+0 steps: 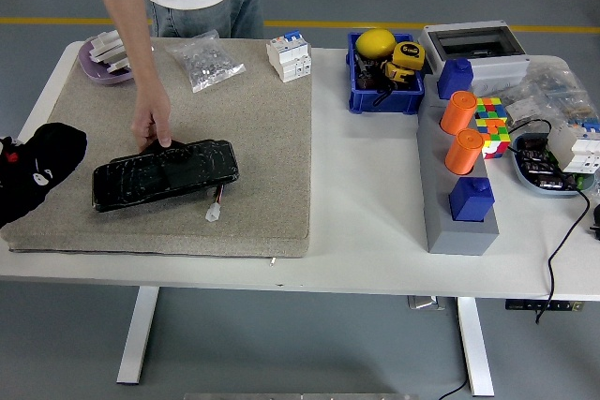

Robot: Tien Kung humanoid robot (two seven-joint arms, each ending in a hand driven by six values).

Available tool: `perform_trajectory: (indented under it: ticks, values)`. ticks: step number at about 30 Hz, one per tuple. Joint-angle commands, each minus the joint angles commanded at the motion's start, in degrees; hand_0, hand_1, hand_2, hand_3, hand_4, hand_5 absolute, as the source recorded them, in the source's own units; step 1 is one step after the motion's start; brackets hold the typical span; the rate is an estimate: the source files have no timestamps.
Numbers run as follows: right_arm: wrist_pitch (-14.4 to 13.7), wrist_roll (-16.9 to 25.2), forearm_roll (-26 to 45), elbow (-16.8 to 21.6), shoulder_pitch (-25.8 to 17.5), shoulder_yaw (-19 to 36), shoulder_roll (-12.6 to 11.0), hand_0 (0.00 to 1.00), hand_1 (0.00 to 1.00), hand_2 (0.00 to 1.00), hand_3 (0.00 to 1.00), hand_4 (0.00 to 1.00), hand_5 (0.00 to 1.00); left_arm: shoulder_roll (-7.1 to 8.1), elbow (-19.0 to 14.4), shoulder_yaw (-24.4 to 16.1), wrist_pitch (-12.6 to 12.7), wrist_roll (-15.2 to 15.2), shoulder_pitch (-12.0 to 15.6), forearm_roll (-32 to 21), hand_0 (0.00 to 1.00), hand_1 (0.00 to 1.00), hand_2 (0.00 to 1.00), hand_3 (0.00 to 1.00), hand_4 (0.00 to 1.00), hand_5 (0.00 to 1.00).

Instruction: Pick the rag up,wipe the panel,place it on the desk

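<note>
At the left edge of the table a white hand (pixel 11 180) of the robot is only partly in sight, and it holds the crumpled black cloth rag (pixel 42 168). The rag is in the air over the left edge of the large beige felt mat (pixel 253 138), partly off its border, just beside the left end of the glossy black rectangular panel (pixel 165 173).

The panel lies flat on the mat, slightly tilted, with a short cable ending in a small white connector (pixel 214 214) trailing from its near side. A person stands at the far side of the mat, and the person's hand (pixel 152 125) reaches down with its fingertips pressing on the panel's far edge.

Toward the mat's far edge lie a clear plastic bag of small metal parts (pixel 208 62) and a white circuit breaker (pixel 289 56), with a lilac tray of pale parts (pixel 111 56) at its far left corner. Well to the right of the mat stand a blue bin of tools (pixel 384 72), a grey block holding orange cylinders (pixel 459 170) and a colourful puzzle cube (pixel 491 125).
</note>
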Motion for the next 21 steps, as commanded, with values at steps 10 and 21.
perform_trajectory:
  ticks: [10,21]
  values:
    - [-0.05,0.11,0.44,-0.29,0.05,-0.32,-0.17,0.753,0.612,0.645,0.620,0.998,0.625,-1.46,-4.49,3.71,0.72,1.58,1.97,0.01,0.209,0.095,0.550,0.558,0.551,0.002]
    - [-0.06,0.08,0.63,-0.33,0.18,-0.59,-0.46,0.753,0.612,0.645,0.619,0.998,0.625,-1.45,-4.40,7.54,0.28,2.05,-0.72,-0.18,0.208,0.095,0.548,0.557,0.549,0.002]
